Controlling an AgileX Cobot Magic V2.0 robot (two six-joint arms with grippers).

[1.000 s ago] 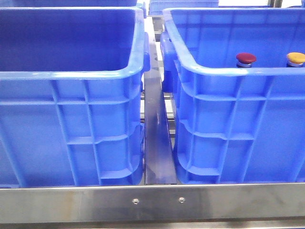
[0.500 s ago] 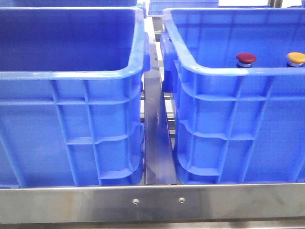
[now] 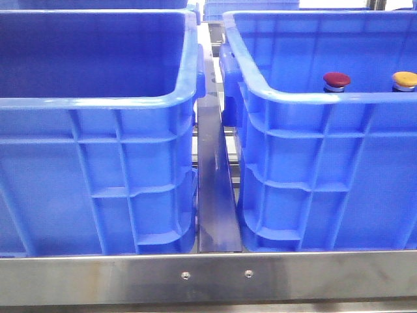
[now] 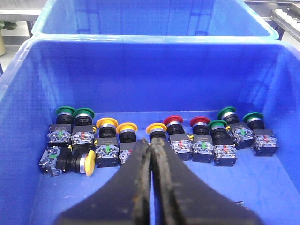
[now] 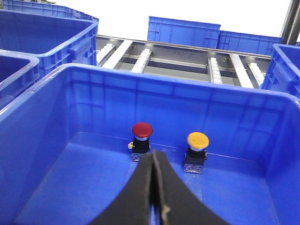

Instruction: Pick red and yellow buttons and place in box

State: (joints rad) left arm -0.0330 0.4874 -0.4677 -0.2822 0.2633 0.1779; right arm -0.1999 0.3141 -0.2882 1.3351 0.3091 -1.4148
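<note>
My left gripper (image 4: pixel 151 154) is pressed together, empty, over the supply crate (image 4: pixel 28 75), a yellow button (image 4: pixel 156 128) at twelve o'clock. My right gripper (image 5: pixel 153 161), likewise closed, faces the box (image 5: pixel 42 93), where a red button (image 5: pixel 142 130) and yellow one (image 5: pixel 198 140) already stand. Next pick, I judge, needs my left gripper spread

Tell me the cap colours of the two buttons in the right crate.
One dark red cap, one orange-yellow cap; clearest in the right wrist view.

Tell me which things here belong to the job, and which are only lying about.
For the job: red button, yellow button, blue crate around them.
Lying about: green buttons, far crates, rollers.
</note>
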